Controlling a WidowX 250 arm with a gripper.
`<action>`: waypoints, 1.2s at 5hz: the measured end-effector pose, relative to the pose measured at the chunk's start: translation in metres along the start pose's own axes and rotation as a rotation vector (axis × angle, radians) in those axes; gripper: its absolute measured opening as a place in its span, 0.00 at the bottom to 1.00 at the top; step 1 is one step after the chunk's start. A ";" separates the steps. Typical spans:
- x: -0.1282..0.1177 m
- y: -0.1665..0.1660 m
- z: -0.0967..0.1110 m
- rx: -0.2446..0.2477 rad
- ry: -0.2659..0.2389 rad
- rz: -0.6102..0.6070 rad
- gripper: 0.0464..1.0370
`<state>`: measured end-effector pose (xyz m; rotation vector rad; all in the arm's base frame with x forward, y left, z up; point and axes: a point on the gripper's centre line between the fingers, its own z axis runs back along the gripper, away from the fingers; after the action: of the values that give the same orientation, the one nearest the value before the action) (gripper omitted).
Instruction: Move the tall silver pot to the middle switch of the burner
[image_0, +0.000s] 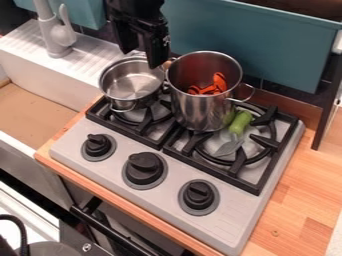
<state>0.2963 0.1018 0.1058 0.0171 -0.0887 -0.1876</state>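
At the top of the camera view, the black gripper (141, 58) hangs with its fingers apart, just beside the rim of the tall silver pot (200, 107). The pot stands upright on the black grate (244, 183), behind the middle switch (145, 170), with orange pieces (219, 84) inside. A shallower pot (131, 80) sits on the left burner, near the tall one. On the right burner lies a green-handled item (240, 123), near the tall pot's base.
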 end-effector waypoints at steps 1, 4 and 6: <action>-0.003 -0.003 -0.009 -0.019 0.025 0.018 0.96; 0.023 -0.015 0.010 -0.075 -0.091 0.587 0.96; 0.039 -0.031 0.011 -0.053 -0.066 0.660 0.96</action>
<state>0.3275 0.0640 0.1190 -0.0706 -0.1505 0.4690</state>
